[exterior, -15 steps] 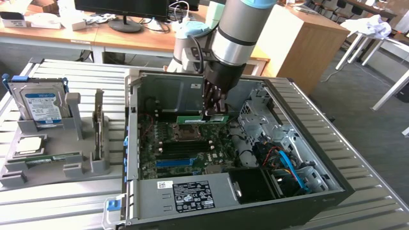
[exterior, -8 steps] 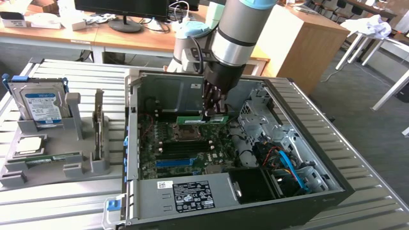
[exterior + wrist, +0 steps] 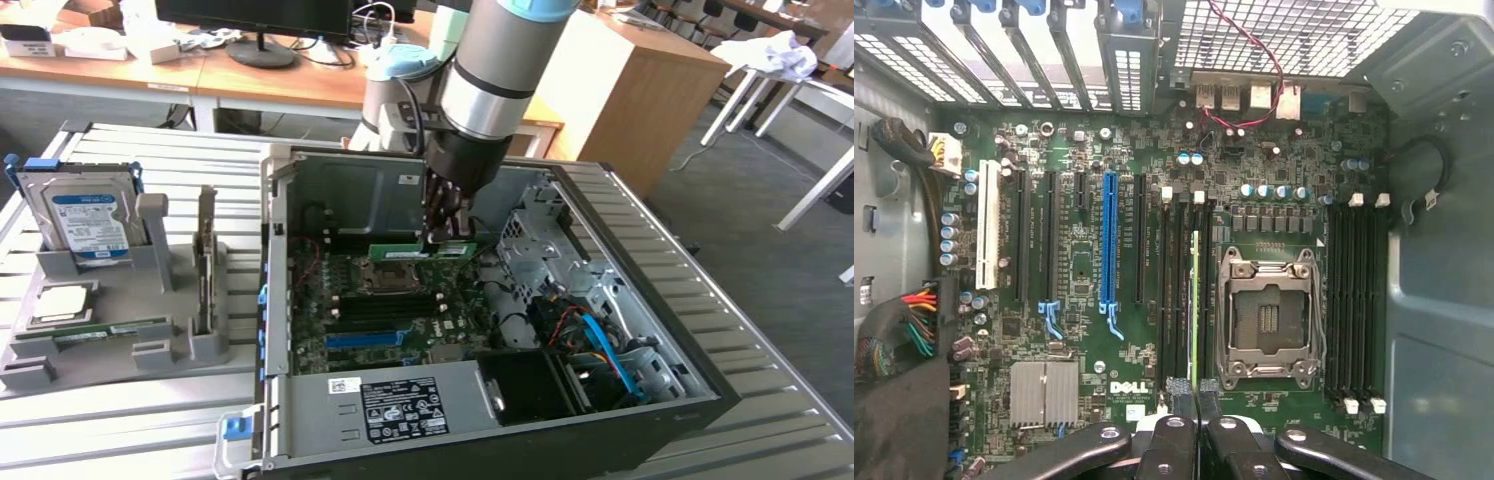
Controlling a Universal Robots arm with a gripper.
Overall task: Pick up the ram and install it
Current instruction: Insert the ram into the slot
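My gripper reaches down into the open computer case and is shut on the ram, a thin green stick held level just above the motherboard. In the wrist view the ram appears edge-on, running away from my gripper. It lies along the bank of black memory slots beside the empty CPU socket. Whether its lower edge touches a slot I cannot tell.
A grey fixture stands to the exterior view's left of the case, holding the silver hard drive, a dark expansion card on edge, a CPU and another green stick. A second slot bank, drive cage and cables crowd the case.
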